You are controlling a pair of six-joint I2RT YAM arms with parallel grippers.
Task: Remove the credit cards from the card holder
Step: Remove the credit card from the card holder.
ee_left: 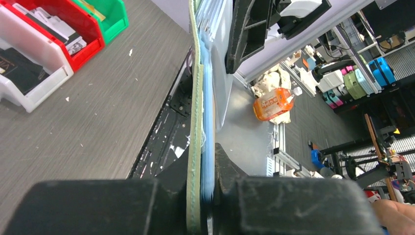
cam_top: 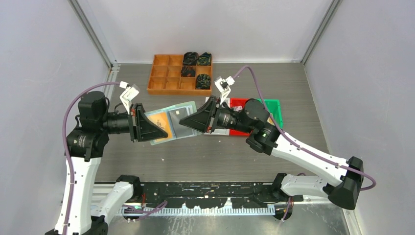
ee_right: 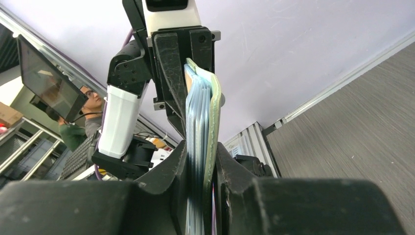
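Note:
The card holder (cam_top: 172, 122) hangs spread open above the middle of the table, held between both arms. An orange card (cam_top: 159, 120) and a grey card (cam_top: 179, 114) show in its light blue pockets. My left gripper (cam_top: 157, 129) is shut on the holder's left end. In the left wrist view the sage-green cover (ee_left: 196, 122) and the blue pocket layers are pinched between the left gripper's (ee_left: 208, 164) jaws. My right gripper (cam_top: 186, 120) is shut on the right end. In the right wrist view the card holder (ee_right: 209, 112) runs edge-on up from the right gripper (ee_right: 201, 169).
An orange tray (cam_top: 166, 73) with black coiled items (cam_top: 196, 59) stands at the back. Red (cam_top: 240, 103) and green (cam_top: 272, 107) bins sit behind the right arm. The left wrist view shows a white bin (ee_left: 29, 93), a red bin (ee_left: 73, 27) and a green bin (ee_left: 110, 17).

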